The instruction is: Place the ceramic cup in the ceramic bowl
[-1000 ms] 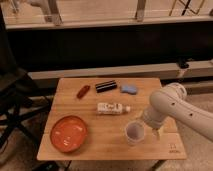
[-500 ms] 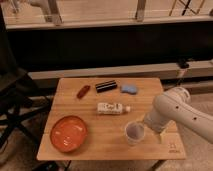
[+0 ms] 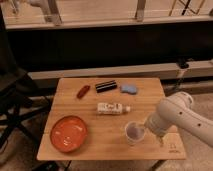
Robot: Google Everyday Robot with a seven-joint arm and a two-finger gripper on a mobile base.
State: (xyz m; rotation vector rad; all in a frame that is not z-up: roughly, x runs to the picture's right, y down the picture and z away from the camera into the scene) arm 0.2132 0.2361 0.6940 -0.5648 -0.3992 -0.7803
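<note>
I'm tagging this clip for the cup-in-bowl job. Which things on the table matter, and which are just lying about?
Part of the job:
- ceramic cup, front right
- ceramic bowl, front left
- gripper, right beside the cup

Just lying about:
- white bottle, on its side mid-table
- small red object
- black block
- blue object

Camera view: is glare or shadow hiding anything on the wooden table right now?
Camera view: lighting is dim and warm with no strong glare; the small pale ceramic cup, wide red-orange ceramic bowl and light wooden table are soft but readable; the gripper beside the cup is visible just below the white wrist; the background is dark.
</note>
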